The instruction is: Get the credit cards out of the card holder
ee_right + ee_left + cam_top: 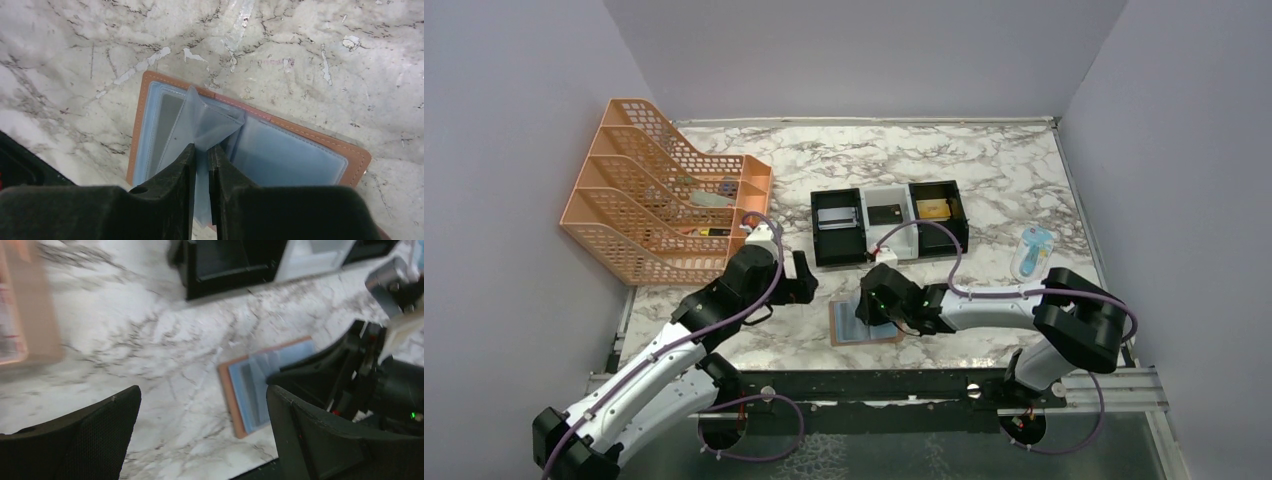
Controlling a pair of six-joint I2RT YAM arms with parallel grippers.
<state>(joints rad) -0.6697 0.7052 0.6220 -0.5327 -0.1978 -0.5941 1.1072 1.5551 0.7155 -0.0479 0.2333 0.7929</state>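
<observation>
- Marbled worktop, pale lilac walls on three sides.
- Top view: an orange mesh file rack stands far left. A three-compartment tray sits mid-worktop with a small flat card in each bay. A blue-white packet lies off to the right.
- Card holder lies opened flat near the front edge, between the two arms. Right claw sits over its right part. Left claw hangs just beside its far-left corner, apart from it.
- Left wrist view (blurred): the left claw's fingers are spread wide with nothing between them. The card holder's tan border and blue lining lie ahead, and the right arm's black head covers the far side.
- Right wrist view: right claw is clenched on a light-blue plastic sleeve, which is pinched and tented up off the holder. A greyish credit card shows through the left pocket. No other cards can be made out.
- Step in hand, as I read it: lifting a sleeve to open a pocket mouth. Judging by the crumple, the grip has film only, no card edge.
- To do it well:
  - Raise the sleeve gently, since the light holder will likely come up with it.
  - Set the left claw down on the tan border to pin the holder.
  - Re-grip on a card's exposed edge and draw it along the pocket, not across.
</observation>
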